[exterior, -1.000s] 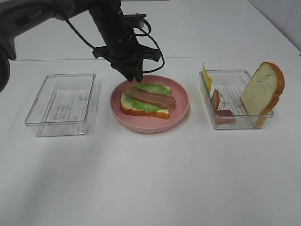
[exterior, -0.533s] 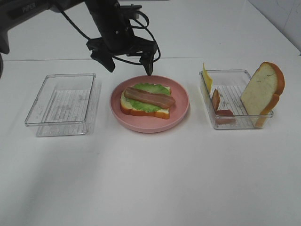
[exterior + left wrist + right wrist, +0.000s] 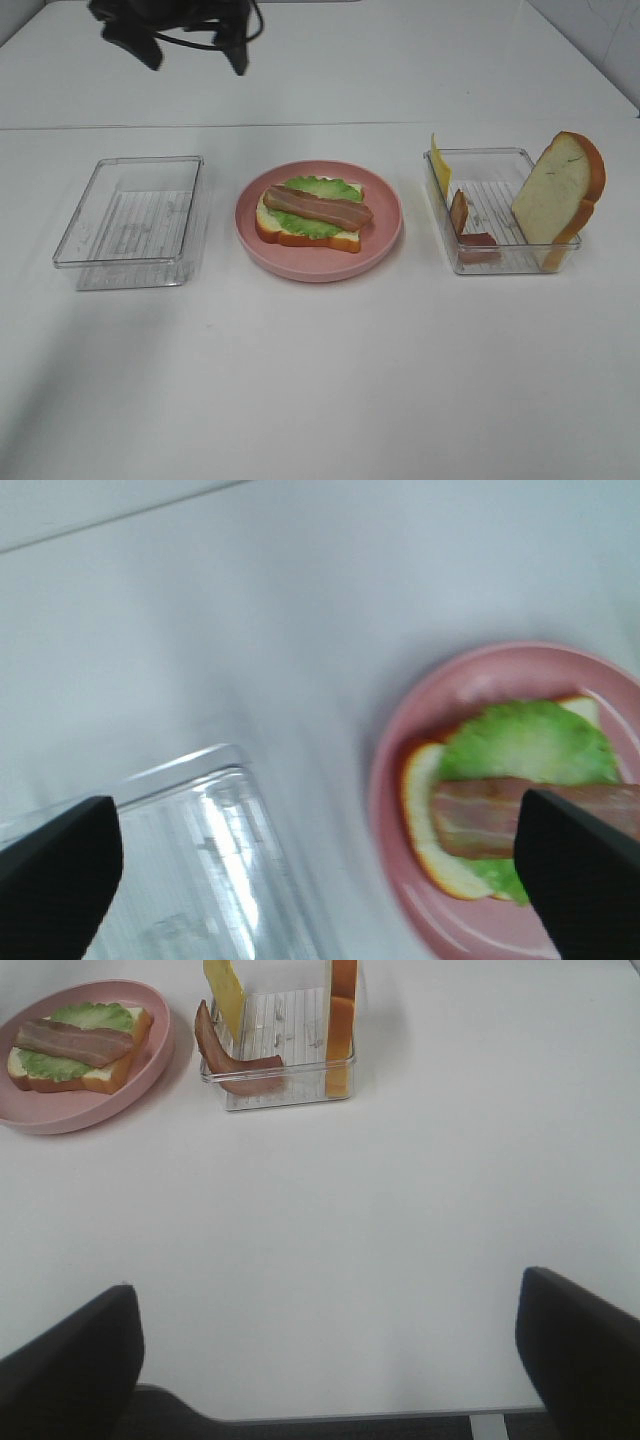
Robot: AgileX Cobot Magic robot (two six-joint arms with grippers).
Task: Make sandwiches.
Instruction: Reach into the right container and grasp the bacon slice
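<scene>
Pink plate w/ bacon-topped sandwich; L gripper & R gripper both spread wide, empty

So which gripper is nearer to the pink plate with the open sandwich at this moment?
Left. The left gripper, open, hangs high behind the pink plate, off to the left. The right gripper, open too, sits near the table's edge, far from the plate.

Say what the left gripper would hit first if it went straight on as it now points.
The left gripper would likely meet bare table, in the gap between the clear container and the pink plate; depth is unclear.
</scene>
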